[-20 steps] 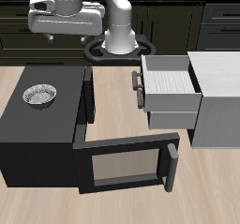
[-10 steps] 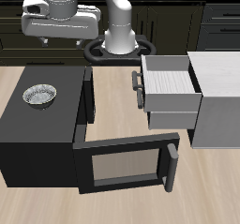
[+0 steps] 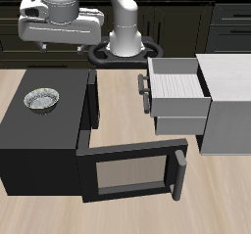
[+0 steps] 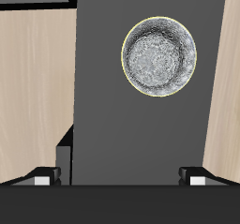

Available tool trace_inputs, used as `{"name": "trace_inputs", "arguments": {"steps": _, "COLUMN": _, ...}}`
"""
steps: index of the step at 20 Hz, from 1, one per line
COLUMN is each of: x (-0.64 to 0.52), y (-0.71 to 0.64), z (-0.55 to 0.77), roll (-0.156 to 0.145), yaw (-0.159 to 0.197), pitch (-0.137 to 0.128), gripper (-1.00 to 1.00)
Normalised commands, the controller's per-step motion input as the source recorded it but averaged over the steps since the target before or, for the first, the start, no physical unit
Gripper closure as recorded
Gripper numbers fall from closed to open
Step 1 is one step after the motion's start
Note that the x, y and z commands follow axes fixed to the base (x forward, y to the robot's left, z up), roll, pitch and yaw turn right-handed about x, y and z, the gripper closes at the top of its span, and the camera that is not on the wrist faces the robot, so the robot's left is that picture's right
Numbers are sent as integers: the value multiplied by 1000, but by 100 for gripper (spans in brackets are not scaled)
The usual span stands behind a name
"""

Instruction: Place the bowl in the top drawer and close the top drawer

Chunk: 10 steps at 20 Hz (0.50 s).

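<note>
The table (image 3: 123, 106) is pale wood, backed by dark cabinets across the rear of the room. On it sits a large black box (image 3: 39, 130), its flat top bare apart from the bowl (image 3: 41, 100), and its glass-fronted door (image 3: 132, 174) swung wide open, lying out toward the table's front edge. Beside it, across a strip of bare wood, stands a light grey cabinet (image 3: 225, 106) with the top drawer (image 3: 176, 91) pulled out, its pale inside holding nothing. The drawer's dark handle (image 3: 144, 89) faces the box, with open wood between them.

The bowl rests around the middle of the box top, well apart from the drawer. The gripper (image 3: 61, 44) hangs above and behind it, not touching. In the wrist view the bowl (image 4: 158, 56) lies wholly on the dark top, and the fingers (image 4: 42, 176) are spread wide, holding nothing.
</note>
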Motion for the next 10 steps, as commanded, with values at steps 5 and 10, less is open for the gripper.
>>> {"name": "trace_inputs", "arguments": {"steps": 5, "x": 259, "y": -27, "z": 29, "roll": 9, "yaw": 8, "pitch": -14, "gripper": -100}}
{"name": "trace_inputs", "arguments": {"steps": 10, "x": 165, "y": -38, "z": -15, "roll": -25, "yaw": 10, "pitch": -10, "gripper": -100}}
